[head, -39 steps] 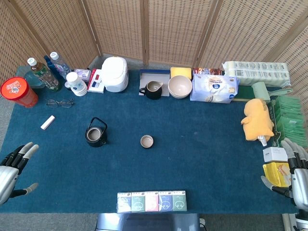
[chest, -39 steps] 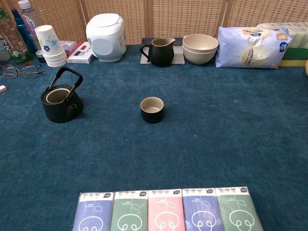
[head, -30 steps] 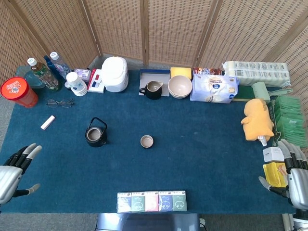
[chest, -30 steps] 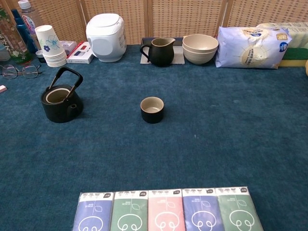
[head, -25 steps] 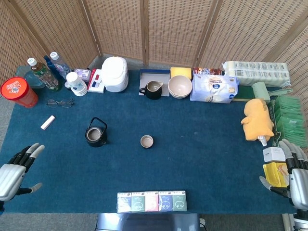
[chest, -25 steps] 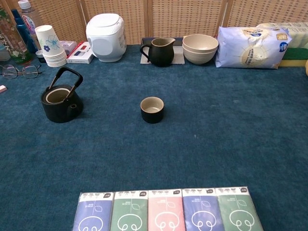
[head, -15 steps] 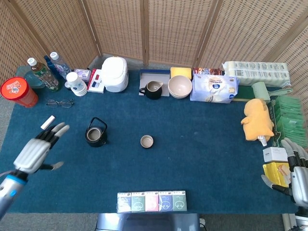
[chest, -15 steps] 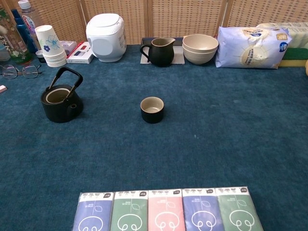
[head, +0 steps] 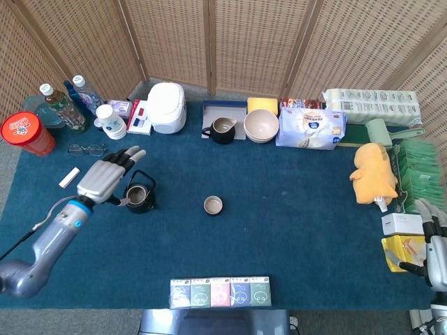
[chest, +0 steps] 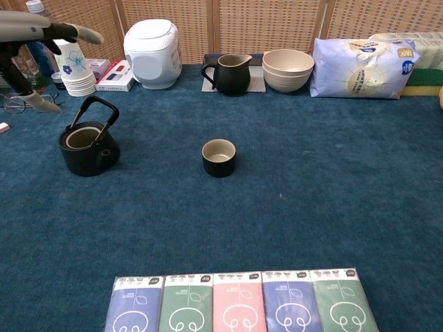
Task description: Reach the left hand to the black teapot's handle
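- A row of five tissue packs (chest: 241, 301) lies at the near edge of the blue table cloth (head: 293, 209).
- The right hand (head: 434, 255) hovers at the near right corner, beside a yellow packet (head: 399, 252); it holds nothing, but how far its fingers are apart I cannot tell.
- A small dark cup (chest: 219, 157) stands alone near the middle of the cloth.
- The black teapot (chest: 87, 141) stands to the left of the cup, its handle (chest: 97, 111) upright over the open top.
- The left hand (head: 106, 179) hovers just beside the teapot on its left side, fingers spread and holding nothing, not yet on the handle.
- Further back stand a white rice cooker (head: 167, 107), a dark pitcher (head: 223, 130) and stacked bowls (head: 260, 125).
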`<control>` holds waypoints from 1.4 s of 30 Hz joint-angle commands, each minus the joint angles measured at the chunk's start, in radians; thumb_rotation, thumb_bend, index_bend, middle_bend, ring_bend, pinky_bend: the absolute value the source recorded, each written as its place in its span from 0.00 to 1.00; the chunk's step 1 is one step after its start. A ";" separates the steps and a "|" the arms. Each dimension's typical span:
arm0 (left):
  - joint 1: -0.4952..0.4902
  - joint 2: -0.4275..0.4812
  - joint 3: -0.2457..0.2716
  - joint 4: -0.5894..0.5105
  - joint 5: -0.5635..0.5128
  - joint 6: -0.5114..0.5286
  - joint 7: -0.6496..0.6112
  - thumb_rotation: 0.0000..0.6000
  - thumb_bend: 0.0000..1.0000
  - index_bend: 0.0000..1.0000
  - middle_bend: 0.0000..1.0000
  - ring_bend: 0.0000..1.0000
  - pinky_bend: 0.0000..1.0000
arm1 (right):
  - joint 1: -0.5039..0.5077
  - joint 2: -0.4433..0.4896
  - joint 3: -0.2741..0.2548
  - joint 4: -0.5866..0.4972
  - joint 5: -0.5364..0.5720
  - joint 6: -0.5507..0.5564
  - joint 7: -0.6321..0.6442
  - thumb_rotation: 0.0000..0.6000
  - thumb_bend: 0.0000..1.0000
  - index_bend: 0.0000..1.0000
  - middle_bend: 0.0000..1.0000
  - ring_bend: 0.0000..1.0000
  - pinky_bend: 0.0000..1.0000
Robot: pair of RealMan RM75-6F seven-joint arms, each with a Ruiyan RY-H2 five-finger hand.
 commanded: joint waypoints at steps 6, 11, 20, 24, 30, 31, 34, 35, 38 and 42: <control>-0.167 -0.178 0.010 0.178 -0.234 -0.064 0.212 1.00 0.00 0.00 0.00 0.00 0.13 | 0.014 -0.013 0.013 0.013 0.039 -0.028 -0.021 1.00 0.00 0.00 0.00 0.00 0.00; -0.209 -0.234 0.023 0.243 -0.286 -0.057 0.256 1.00 0.00 0.00 0.00 0.00 0.13 | 0.016 -0.017 0.020 0.021 0.062 -0.035 -0.020 1.00 0.00 0.00 0.00 0.00 0.00; -0.245 -0.269 0.050 0.297 -0.354 -0.047 0.303 1.00 0.01 0.00 0.00 0.00 0.13 | 0.018 -0.020 0.024 0.027 0.071 -0.039 -0.020 1.00 0.00 0.00 0.00 0.00 0.00; -0.251 -0.277 0.059 0.306 -0.371 -0.045 0.306 1.00 0.01 0.01 0.00 0.00 0.13 | 0.018 -0.020 0.022 0.027 0.068 -0.041 -0.020 1.00 0.00 0.00 0.00 0.00 0.00; -0.267 -0.293 0.071 0.325 -0.410 -0.053 0.316 1.00 0.04 0.14 0.14 0.15 0.39 | 0.018 -0.020 0.023 0.029 0.068 -0.043 -0.015 1.00 0.00 0.00 0.00 0.00 0.00; -0.271 -0.296 0.072 0.325 -0.416 -0.054 0.317 1.00 0.05 0.19 0.21 0.21 0.46 | 0.018 -0.020 0.022 0.030 0.068 -0.044 -0.015 1.00 0.00 0.00 0.00 0.00 0.00; -0.280 -0.301 0.075 0.324 -0.423 -0.055 0.319 1.00 0.10 0.41 0.48 0.44 0.65 | 0.019 -0.022 0.022 0.032 0.066 -0.045 -0.015 1.00 0.00 0.00 0.00 0.00 0.00; -0.284 -0.302 0.080 0.324 -0.424 -0.056 0.324 1.00 0.12 0.48 0.55 0.51 0.69 | 0.019 -0.022 0.022 0.033 0.065 -0.045 -0.016 1.00 0.00 0.00 0.00 0.00 0.00; -0.294 -0.304 0.096 0.323 -0.432 -0.054 0.346 1.00 0.17 0.61 0.68 0.62 0.76 | 0.019 -0.023 0.022 0.033 0.065 -0.044 -0.017 1.00 0.00 0.00 0.00 0.00 0.00; -0.306 -0.300 0.108 0.308 -0.467 -0.050 0.369 1.00 0.26 0.74 0.82 0.75 0.85 | 0.018 -0.022 0.022 0.032 0.062 -0.042 -0.016 1.00 0.00 0.00 0.00 0.00 0.00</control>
